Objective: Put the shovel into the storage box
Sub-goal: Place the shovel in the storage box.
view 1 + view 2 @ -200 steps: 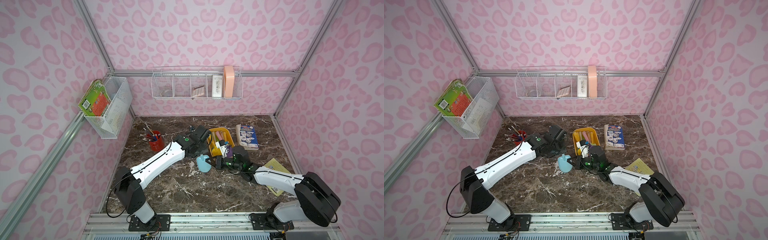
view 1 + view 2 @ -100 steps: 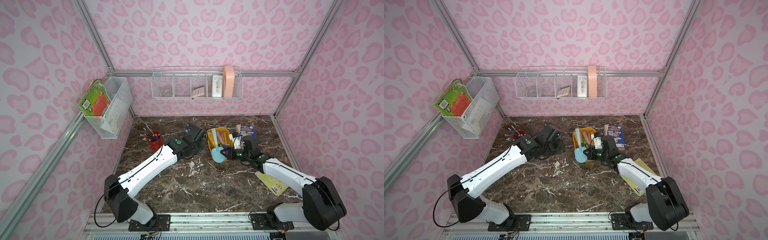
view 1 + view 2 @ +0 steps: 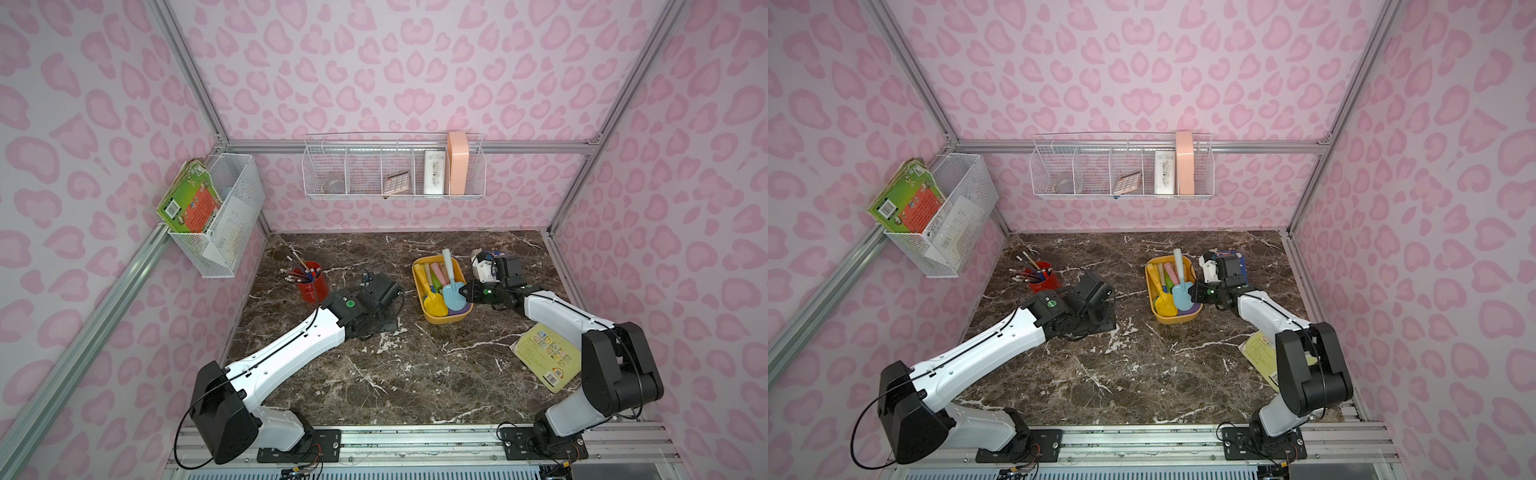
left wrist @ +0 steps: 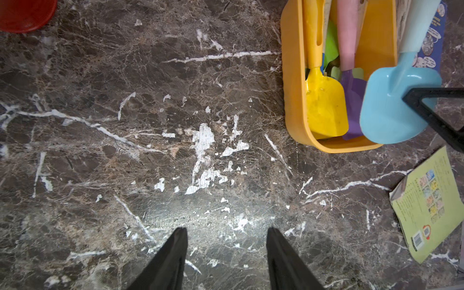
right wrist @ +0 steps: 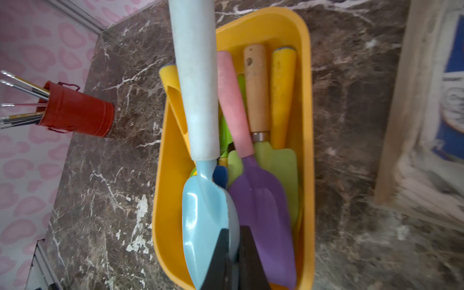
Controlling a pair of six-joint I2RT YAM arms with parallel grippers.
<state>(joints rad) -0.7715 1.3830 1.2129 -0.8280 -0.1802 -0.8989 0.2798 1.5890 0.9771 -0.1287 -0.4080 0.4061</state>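
Right now your right hand (image 5: 233, 241) is clamped on the blade edge of the light blue shovel (image 5: 206, 213). That shovel sits over the yellow storage box (image 5: 307, 125), with its blade at the near end and its pale handle reaching past the far rim. It lies above the purple shovel (image 5: 261, 200) and yellow shovel (image 4: 326, 108) inside. Your left hand (image 4: 227, 231) hangs with fingers spread and empty over bare desk (image 4: 125, 150), between the red pencil cup (image 3: 308, 282) and the box.

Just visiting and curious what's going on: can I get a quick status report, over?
Left hand open, empty. Right hand shut on blue shovel blade. Shovel over storage box, above other shovels, not yet released. Nothing blocking.
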